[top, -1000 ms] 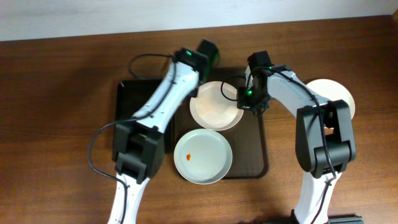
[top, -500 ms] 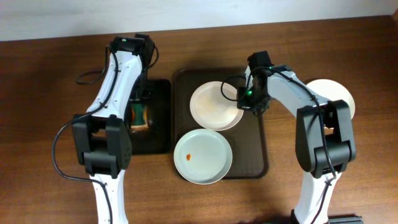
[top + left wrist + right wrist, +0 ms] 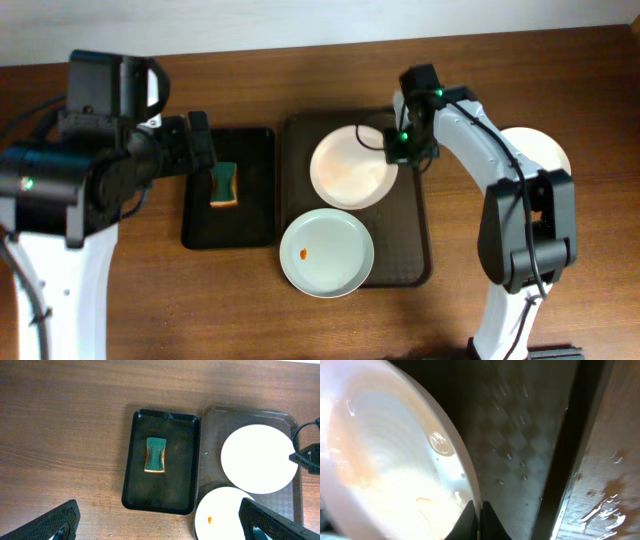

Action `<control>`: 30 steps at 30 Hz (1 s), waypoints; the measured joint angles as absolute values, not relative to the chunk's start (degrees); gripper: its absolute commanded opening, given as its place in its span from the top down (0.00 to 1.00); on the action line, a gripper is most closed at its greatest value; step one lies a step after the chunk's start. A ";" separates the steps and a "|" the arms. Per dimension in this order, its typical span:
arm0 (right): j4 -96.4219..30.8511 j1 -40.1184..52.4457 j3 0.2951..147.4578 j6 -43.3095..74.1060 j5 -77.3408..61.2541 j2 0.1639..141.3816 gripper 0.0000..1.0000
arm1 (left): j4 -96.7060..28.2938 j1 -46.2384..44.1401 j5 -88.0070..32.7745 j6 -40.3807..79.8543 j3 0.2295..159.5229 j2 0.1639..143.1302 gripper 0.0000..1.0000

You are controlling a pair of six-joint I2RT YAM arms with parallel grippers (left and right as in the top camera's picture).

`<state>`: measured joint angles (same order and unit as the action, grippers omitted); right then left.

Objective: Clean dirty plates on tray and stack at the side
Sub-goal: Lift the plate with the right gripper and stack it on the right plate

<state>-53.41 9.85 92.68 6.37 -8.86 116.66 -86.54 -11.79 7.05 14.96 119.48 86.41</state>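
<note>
Three plates in total, and by my count one is dealt with and two are left. The wooden table (image 3: pixel 590 280) fills the overhead frame, with the brown tray (image 3: pixel 408 240) dead centre and the narrower black tray (image 3: pixel 250 215) just beside it on the left.

The upper plate (image 3: pixel 350 172) is held up over the top half of the brown tray. It shows a faint orange smear, so I'd say it isn't clean yet. The lower plate (image 3: pixel 330 255) sits in the bottom half, poking over the tray's lower rim. The third plate (image 3: pixel 550 155) is out on the bare table near the right edge, partly hidden by the right arm. Looks to me like the start of the stack.

The right gripper (image 3: pixel 404 152) is clamped on the upper plate's right rim, and the wrist view shows its tips pinched over the edge. The left gripper (image 3: pixel 160 522) hangs high above the table, fingers spread wide with nothing in them.

The sponge (image 3: pixel 224 186) lies in the black tray, and nothing's holding it. Smallest of all is the orange speck (image 3: pixel 303 253), left of centre on the lower plate, so that one needs a wipe too.
</note>
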 measured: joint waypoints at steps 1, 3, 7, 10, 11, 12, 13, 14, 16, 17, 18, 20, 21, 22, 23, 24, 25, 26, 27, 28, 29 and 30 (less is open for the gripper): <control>-53.74 11.07 94.61 5.98 -8.60 115.72 0.96 | -86.56 -11.81 7.05 14.96 119.46 85.52 0.00; -53.52 14.76 98.13 5.58 -8.38 113.47 0.96 | -86.56 -11.79 7.05 14.96 119.46 84.16 0.00; -47.03 27.16 100.07 5.19 -4.86 112.33 0.96 | -86.59 -11.81 7.05 14.96 119.46 81.25 0.00; -41.36 34.15 100.07 4.93 2.66 112.46 0.96 | -86.67 -11.79 7.05 14.96 119.39 81.21 0.00; -40.05 36.51 100.07 4.80 7.05 112.68 0.96 | -86.67 -11.81 7.03 14.96 119.37 81.21 0.00; -39.13 38.46 100.07 4.69 11.84 112.81 0.96 | -86.70 -11.79 7.05 14.96 119.37 81.21 0.00; -37.28 41.06 100.07 4.43 18.96 112.99 0.96 | -86.70 -11.79 7.05 14.96 119.35 81.21 0.00; -36.16 42.63 100.07 4.47 23.94 113.10 0.96 | -86.72 -11.81 7.03 14.96 119.35 81.21 0.00; -34.83 45.52 100.07 4.43 33.43 113.16 0.96 | -86.72 -11.79 7.03 14.96 119.35 81.21 0.00; -34.76 46.78 100.07 4.40 37.82 113.16 0.96 | -86.72 -11.79 7.05 14.96 119.35 81.21 0.00; -34.70 47.75 100.07 4.34 41.06 113.19 0.96 | -86.72 -11.81 7.03 14.96 119.35 81.21 0.00; -34.26 50.04 100.07 4.29 48.80 113.21 0.96 | -86.72 -11.81 7.03 14.96 119.35 81.21 0.00; -34.06 50.87 100.07 4.19 51.53 113.21 0.96 | -86.72 -11.81 7.03 14.96 119.35 81.21 0.00; -33.98 51.75 100.07 3.79 53.74 113.21 0.96 | -86.72 -11.81 7.03 14.96 119.35 81.21 0.00; -34.00 52.14 100.07 3.36 54.37 113.21 0.96 | -86.72 -11.79 7.03 14.96 119.35 81.21 0.00; -34.02 52.64 100.07 2.98 55.09 113.21 0.96 | -86.72 -11.79 7.03 14.96 119.35 81.21 0.00; -33.98 53.87 100.07 2.55 56.05 113.21 0.96 | -86.72 -11.79 7.03 14.96 119.35 81.21 0.00; -33.98 54.50 100.07 2.42 56.36 113.21 0.96 | -86.72 -11.81 7.03 14.96 119.35 81.21 0.00; -33.98 54.89 100.07 2.31 56.58 113.21 0.96 | -86.72 -11.79 7.03 14.96 119.35 81.21 0.00; -33.95 55.13 100.07 2.31 56.62 113.21 0.96 | -86.72 -11.79 7.03 14.96 119.35 81.21 0.00; -33.98 55.18 100.07 2.31 56.62 113.21 0.96 | -86.72 -11.79 7.05 14.96 119.35 81.21 0.00; -33.98 55.22 100.07 2.26 56.80 113.21 0.96 | -86.72 -11.79 7.03 14.96 119.35 81.21 0.00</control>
